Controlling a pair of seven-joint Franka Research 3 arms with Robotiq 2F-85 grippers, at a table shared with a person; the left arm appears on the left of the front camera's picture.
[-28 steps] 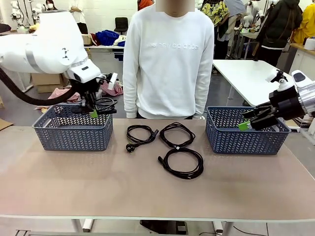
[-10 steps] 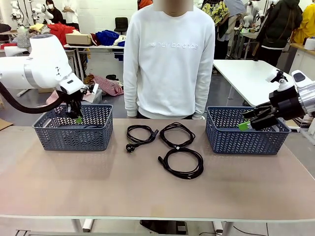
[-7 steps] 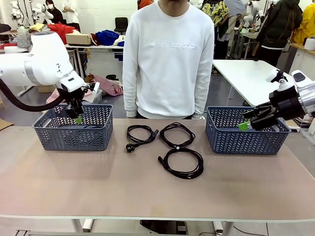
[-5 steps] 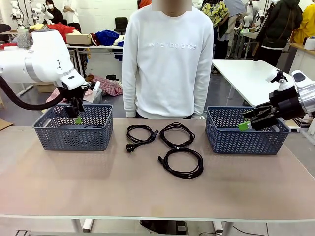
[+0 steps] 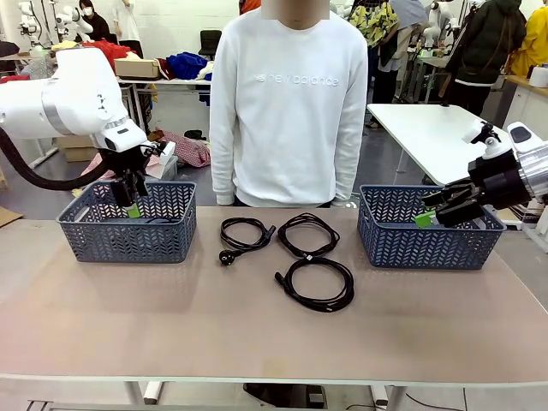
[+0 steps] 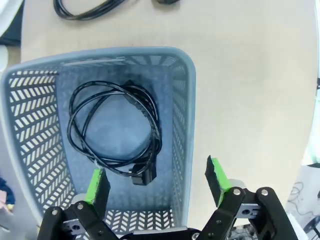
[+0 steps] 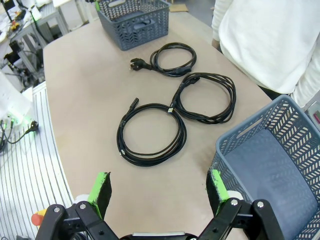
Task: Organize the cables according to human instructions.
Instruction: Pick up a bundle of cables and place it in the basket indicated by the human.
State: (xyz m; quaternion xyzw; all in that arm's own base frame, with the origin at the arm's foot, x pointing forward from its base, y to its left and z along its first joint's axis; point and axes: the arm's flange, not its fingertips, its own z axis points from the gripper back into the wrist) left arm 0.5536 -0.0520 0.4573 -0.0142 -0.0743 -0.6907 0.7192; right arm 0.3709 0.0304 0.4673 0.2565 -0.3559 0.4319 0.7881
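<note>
The cables (image 6: 142, 175) are black, the bench (image 5: 257, 342) beige. The baskets (image 5: 128, 235) are slate blue (chevron-lattice walls); the fingers (image 6: 216, 180) are black, tipped green.

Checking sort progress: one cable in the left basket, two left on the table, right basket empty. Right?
No: the front view shows three cables on the table, not two. The one cable in the left basket and the empty right basket hold.

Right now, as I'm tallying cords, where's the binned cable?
Left wrist view: the cable lies coiled in the left basket, beneath the open left gripper.
</note>
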